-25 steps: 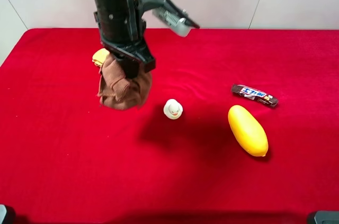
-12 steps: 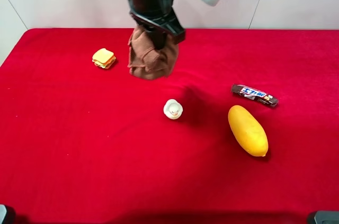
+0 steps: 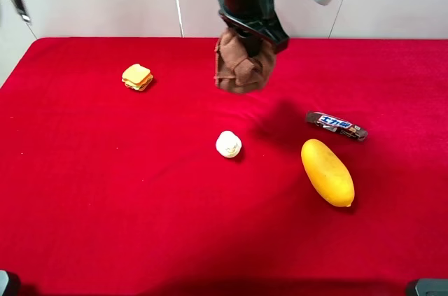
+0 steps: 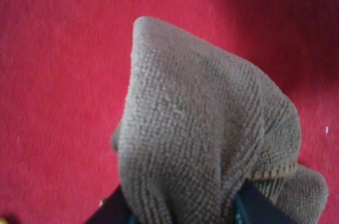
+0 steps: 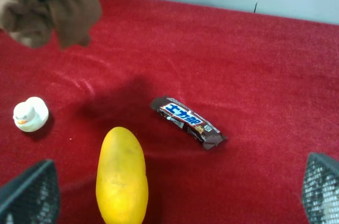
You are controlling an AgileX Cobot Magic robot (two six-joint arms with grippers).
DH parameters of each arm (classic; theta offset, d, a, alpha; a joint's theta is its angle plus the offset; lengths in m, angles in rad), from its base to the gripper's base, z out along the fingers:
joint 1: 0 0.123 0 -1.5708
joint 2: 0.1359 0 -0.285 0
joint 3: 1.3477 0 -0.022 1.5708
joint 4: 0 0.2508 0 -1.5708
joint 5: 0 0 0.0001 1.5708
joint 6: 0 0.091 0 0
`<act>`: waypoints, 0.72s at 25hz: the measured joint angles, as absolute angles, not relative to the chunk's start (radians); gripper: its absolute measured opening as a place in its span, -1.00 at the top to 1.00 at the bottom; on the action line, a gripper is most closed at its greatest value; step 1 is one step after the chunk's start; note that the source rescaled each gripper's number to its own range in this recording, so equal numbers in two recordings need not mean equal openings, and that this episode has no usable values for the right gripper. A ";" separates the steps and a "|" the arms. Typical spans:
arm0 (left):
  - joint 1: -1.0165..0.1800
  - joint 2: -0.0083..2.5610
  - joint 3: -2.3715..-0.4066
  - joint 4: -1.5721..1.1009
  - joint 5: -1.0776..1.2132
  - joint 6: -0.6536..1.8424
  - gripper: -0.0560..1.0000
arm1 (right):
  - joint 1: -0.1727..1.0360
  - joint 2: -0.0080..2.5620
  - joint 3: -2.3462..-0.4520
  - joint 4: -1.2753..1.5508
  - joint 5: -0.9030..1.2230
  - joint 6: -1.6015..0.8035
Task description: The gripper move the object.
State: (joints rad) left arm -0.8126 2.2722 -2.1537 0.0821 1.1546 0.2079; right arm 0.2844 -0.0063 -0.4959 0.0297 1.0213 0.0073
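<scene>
The left claw (image 3: 250,43) is clamped on the towel (image 3: 241,68), which hangs clear of the bench (image 3: 105,205) toward the back, a little right of centre. In the left wrist view the cloth (image 4: 206,128) fills most of the picture, and the dark fingers (image 4: 114,211) show only at its lower edge. The right claw (image 5: 175,197) stands wide apart and carries nothing.

I judge the towel to be light, soft and limp. It sags into a rumpled bundle below the grip, so it will not hold a shape and will settle loosely wherever I release it. The terry pile should give good friction, so slipping looks unlikely. The hold belongs where it is now, on a gathered bunch of several folds. A single edge would let the cloth unfurl and drag across the other things.

Its shadow (image 3: 280,117) falls on the bench between the toy duck (image 3: 228,144) and the candy bar (image 3: 336,125). The yellow fruit (image 3: 327,172) lies nearer the front.

One second ago the claw and towel hung low on the left, in front of the sandwich toy (image 3: 137,76). Half a second ago they were higher and nearer the middle. Now they are further right again, and the sandwich toy stands fully in view.
</scene>
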 joint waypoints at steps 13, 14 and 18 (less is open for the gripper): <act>-0.835 2.394 -2.249 0.096 0.934 0.220 0.88 | 0.284 -0.006 -0.496 0.030 1.021 0.007; -0.835 2.399 -2.249 0.111 0.910 0.221 0.88 | 0.284 -0.006 -0.496 0.030 1.021 0.007; -0.835 2.422 -2.252 0.149 0.819 0.223 0.88 | 0.284 -0.006 -0.496 0.030 1.020 0.007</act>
